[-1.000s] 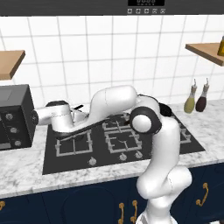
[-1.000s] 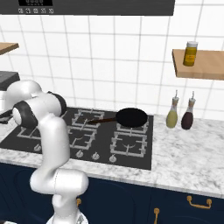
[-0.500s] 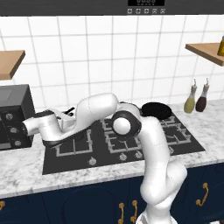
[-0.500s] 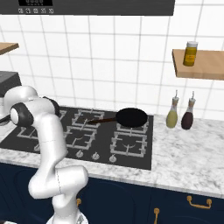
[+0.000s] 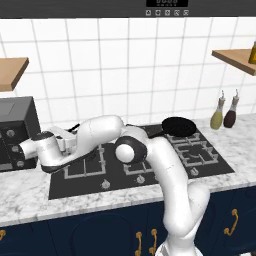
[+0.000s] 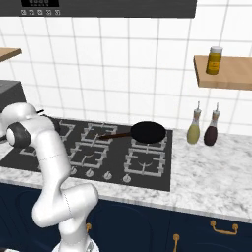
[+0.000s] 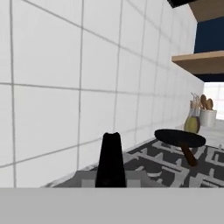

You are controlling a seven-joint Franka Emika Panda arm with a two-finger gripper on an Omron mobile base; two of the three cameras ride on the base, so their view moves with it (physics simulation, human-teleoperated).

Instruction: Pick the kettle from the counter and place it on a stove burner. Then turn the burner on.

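- One white arm reaches left across the back of the single black cooktop (image 5: 200, 165), its hand ending just beside the one dark countertop oven (image 5: 17, 130).
- One gripper (image 7: 111, 146): the jaws are pressed together, reading as a single dark post in the hand view. Whether anything is pinched between them cannot be told.
- The kettle cannot be made out, so whether it rests on a grate or hangs cannot be told.
- One black frying pan (image 6: 147, 131) sits on the back right grate, its handle pointing left.
- Two bottles stand side by side on the marble counter (image 5: 30, 195) right of the cooktop: one yellowish (image 6: 194, 133), one dark (image 6: 211, 134).
- Two wooden shelves: one on the left (image 5: 12, 72), one on the right (image 6: 224, 74) carrying one yellow jar (image 6: 213, 60).
- One white utensil crock (image 7: 208, 117) stands far along the wall.
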